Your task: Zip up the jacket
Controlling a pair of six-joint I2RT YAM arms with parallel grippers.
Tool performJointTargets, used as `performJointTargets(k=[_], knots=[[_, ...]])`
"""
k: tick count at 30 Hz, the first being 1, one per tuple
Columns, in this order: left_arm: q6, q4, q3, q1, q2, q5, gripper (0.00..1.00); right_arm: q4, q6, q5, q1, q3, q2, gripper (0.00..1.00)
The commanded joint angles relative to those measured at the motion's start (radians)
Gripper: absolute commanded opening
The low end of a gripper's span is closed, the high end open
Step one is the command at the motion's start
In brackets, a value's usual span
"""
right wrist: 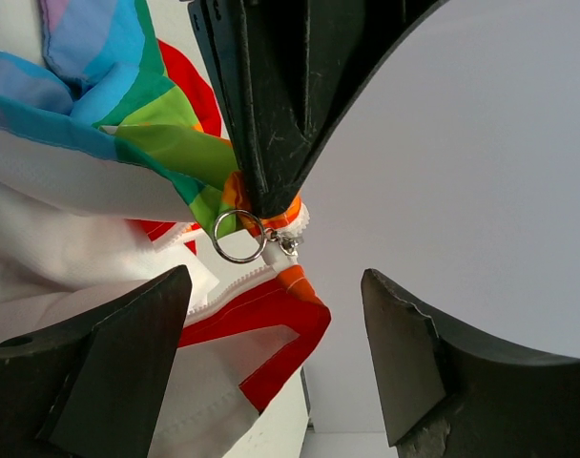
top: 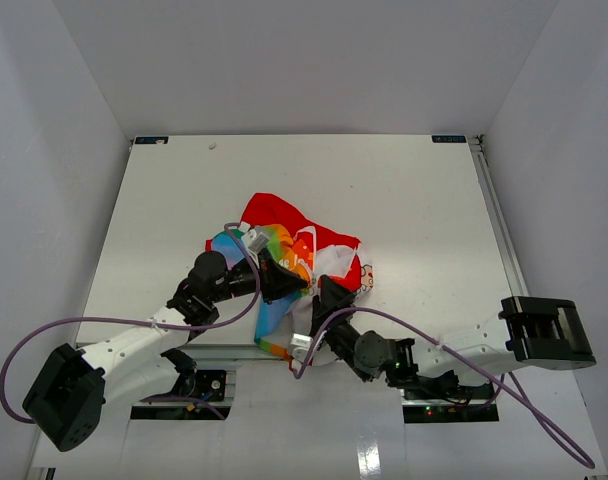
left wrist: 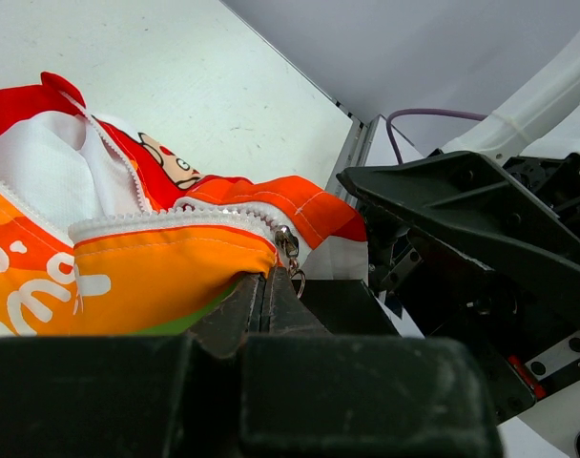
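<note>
Small soft white jacket (top: 294, 255) with rainbow stripes sits bunched mid white table (top: 184, 200), toward the near edge | left claw (left wrist: 266, 289) clenched on its orange edge beside the silver zipper slider (left wrist: 286, 242) | right claw (right wrist: 274, 286) spread wide, metal ring pull (right wrist: 238, 236) between its jaws, ungripped | risk: an off-centre close misses the ring, or a hard tug yanks the fabric from the left pinch

A white table (top: 404, 190) stands between pale grey walls (top: 284, 60). A black bracket (top: 150, 140) sits at its far-left corner, a second bracket (top: 449, 138) at its far-right, a metal rail (top: 496, 220) along its right edge.
</note>
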Motion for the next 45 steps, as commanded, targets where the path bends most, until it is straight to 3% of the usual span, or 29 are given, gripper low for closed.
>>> performJointTargets(k=[1,9,24,35,45], knots=[[0.002,0.013,-0.005,0.006,-0.023,0.020,0.00,0.083,-0.014,0.000,-0.001,0.045,0.018,0.76],[-0.003,0.025,-0.009,0.006,-0.014,0.028,0.00,0.168,-0.072,0.001,0.000,0.069,0.054,0.69],[-0.001,0.023,-0.016,0.007,-0.020,0.024,0.00,0.136,0.013,-0.054,-0.011,0.083,-0.036,0.65],[-0.001,0.022,-0.022,0.006,-0.030,0.022,0.00,0.047,0.118,-0.082,-0.052,0.079,-0.078,0.40],[0.001,0.019,-0.026,0.008,-0.044,0.021,0.00,-0.177,0.339,-0.183,-0.107,0.101,-0.157,0.27]])
